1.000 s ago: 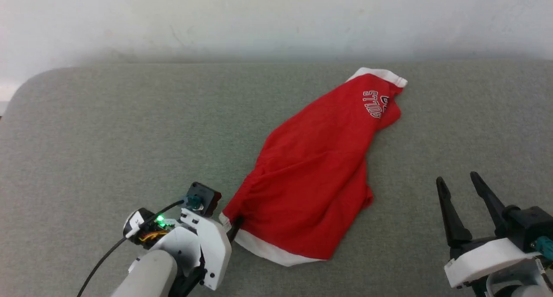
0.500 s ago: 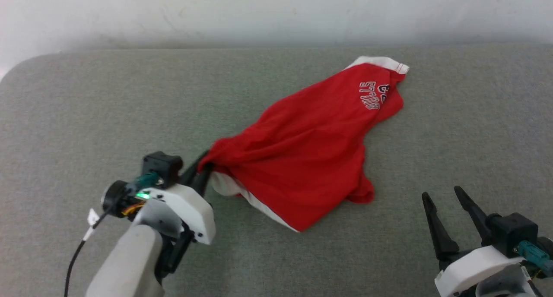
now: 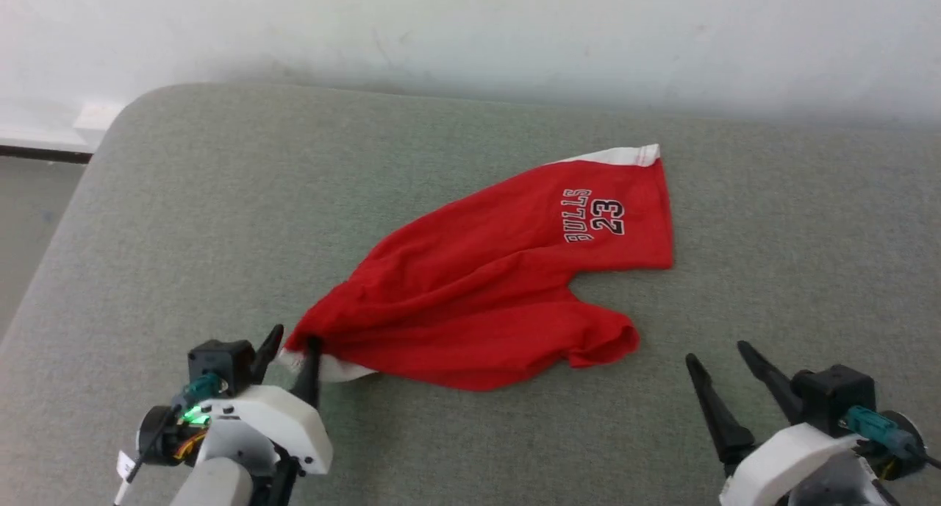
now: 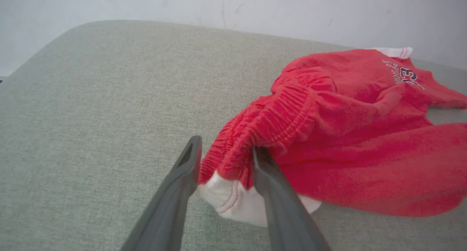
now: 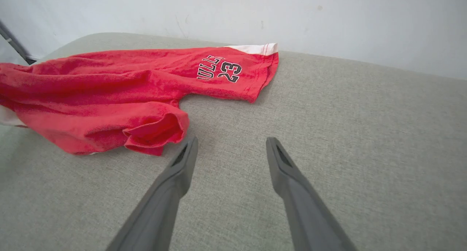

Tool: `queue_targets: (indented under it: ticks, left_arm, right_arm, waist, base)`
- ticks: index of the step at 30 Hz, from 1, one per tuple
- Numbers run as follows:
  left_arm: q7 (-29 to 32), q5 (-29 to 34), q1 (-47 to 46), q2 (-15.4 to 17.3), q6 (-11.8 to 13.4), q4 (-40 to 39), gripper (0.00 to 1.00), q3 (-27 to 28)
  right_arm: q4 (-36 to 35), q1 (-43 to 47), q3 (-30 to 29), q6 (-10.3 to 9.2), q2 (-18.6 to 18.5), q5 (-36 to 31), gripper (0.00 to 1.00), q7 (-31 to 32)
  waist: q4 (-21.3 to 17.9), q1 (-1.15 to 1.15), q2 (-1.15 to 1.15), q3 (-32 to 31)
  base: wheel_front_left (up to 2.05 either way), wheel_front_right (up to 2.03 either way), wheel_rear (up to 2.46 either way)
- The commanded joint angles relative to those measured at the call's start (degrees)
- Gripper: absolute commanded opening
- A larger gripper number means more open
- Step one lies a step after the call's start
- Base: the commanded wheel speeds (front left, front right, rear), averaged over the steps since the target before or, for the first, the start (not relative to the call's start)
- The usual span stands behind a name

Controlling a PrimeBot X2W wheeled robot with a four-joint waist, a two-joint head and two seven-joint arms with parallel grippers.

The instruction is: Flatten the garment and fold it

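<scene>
- Garment (image 3: 478,300): red shorts lying mid-table (image 3: 184,197), stretched on a slant from the near left to the far right. The far leg, with its print (image 3: 595,215), lies fairly smooth. The near leg (image 3: 610,340) is rumpled, its hem curled into a roll.
- Waistband (image 4: 277,112): gathered and bunched into one corner at the near left, with a white stripe (image 4: 226,200) showing beneath it.
- Left claw (image 3: 295,335): low on the table, its fingers parted on either side of the waistband corner, cloth touching both. Whether they pinch it or merely flank it cannot be told.
- Right claw (image 3: 715,351): spread wide and holding nothing, near the right edge of the near leg but apart from it.
- Step in hand: flattening, judged to be partly done. No fold has begun.
- Next move, as a judgement: the bunched waistband needs spreading to full width, and the near leg needs drawing out beside the far one. The right claw is best placed to take that curled hem.
- Requirement: a pinch on the top layer at the edge, then a low, steady pull, so the smooth leg is not dragged askew.
</scene>
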Motion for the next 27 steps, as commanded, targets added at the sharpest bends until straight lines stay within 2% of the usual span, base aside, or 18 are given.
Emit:
queue_targets:
  ticks: [1, 4, 7, 13, 18, 20, 27]
  left_arm:
    - [-1.83, 0.34, 0.07, -0.51, -0.91, -0.26, 1.0, -0.65]
    - [-7.86, 2.03, 0.03, -0.91, -1.49, -1.2, 1.0, -1.41]
    - [-10.9, 4.96, 0.37, -0.95, -1.77, -2.01, 1.0, -3.08]
    - [-12.21, 8.75, 2.24, -2.12, -1.96, -3.71, 1.0, -5.36]
    - [-12.29, 9.79, 2.4, -3.87, -2.33, -4.79, 1.0, -5.9]
    - [-12.29, 10.04, 2.36, -4.5, -2.53, -5.21, 1.0, -5.84]
    - [-12.3, 11.05, 2.29, -5.84, -3.07, -5.43, 1.0, -4.96]
  right_arm:
    - [-0.32, -1.03, 0.68, -0.11, 0.15, 1.45, 1.0, 0.93]
    - [-0.28, -3.32, 3.69, -0.11, -0.92, 2.74, 1.0, 4.18]
    - [0.9, -6.72, 5.13, -0.11, -1.09, 4.17, 1.0, 8.28]
    - [6.57, -14.5, 6.27, -0.11, -0.27, 6.4, 1.0, 19.36]
    - [13.61, -18.39, 6.71, -0.11, -1.37, 3.75, 1.0, 29.25]
    - [15.58, -19.44, 7.2, -0.11, -1.62, 3.85, 1.0, 30.79]
    - [20.96, -21.59, 8.79, -0.11, -2.0, 5.11, 1.0, 30.29]
  waist:
    - [1.81, 0.0, 0.0, -0.5]
    - [2.92, 0.0, 0.0, -0.83]
    - [4.06, 0.0, 0.0, -1.25]
    - [6.59, 0.0, 0.0, -1.63]
    - [9.24, 0.0, 0.0, -0.67]
    - [10.2, 0.0, 0.0, -0.03]
    - [12.45, 0.0, 0.0, 1.71]
  base:
    - [0.0, 0.0, 0.0]
    - [0.0, 0.0, 0.0]
    - [0.0, 0.0, 0.0]
    - [0.0, 0.0, 0.0]
    - [0.0, 0.0, 0.0]
    - [0.0, 0.0, 0.0]
    - [0.0, 0.0, 0.0]
